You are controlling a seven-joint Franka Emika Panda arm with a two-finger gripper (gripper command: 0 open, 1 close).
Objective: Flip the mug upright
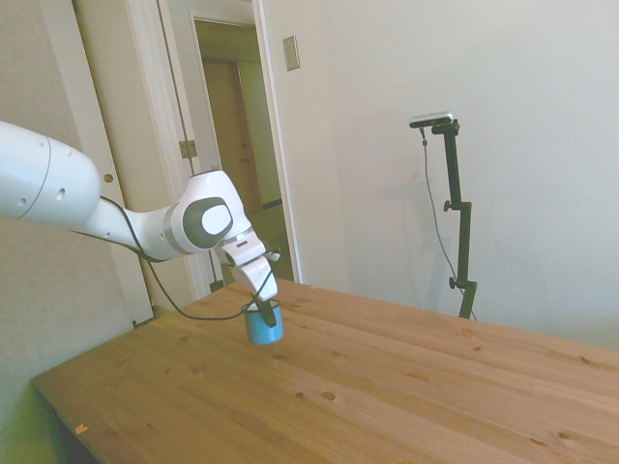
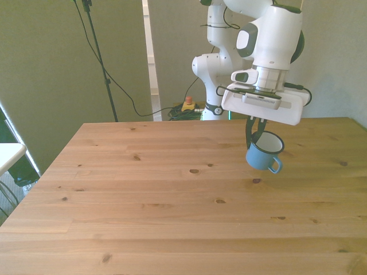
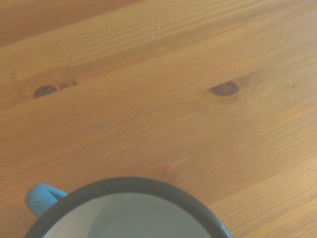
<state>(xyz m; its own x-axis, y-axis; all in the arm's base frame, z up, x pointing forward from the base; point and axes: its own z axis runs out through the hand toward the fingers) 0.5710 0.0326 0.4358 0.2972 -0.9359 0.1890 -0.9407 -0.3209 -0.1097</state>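
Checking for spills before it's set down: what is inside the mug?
The mug, held by the pincer, shows only a pale, apparently empty inside in the wrist view; only part of its bottom lies inside the picture.

This looks like a room in a home made into a robot test spot. There is a white door frame (image 1: 276, 145) with an open doorway (image 1: 237, 126), a light switch (image 1: 291, 52) on the plain wall (image 1: 503, 77), and a big wooden table (image 1: 387, 387). Cables (image 2: 123, 94) hang behind it.
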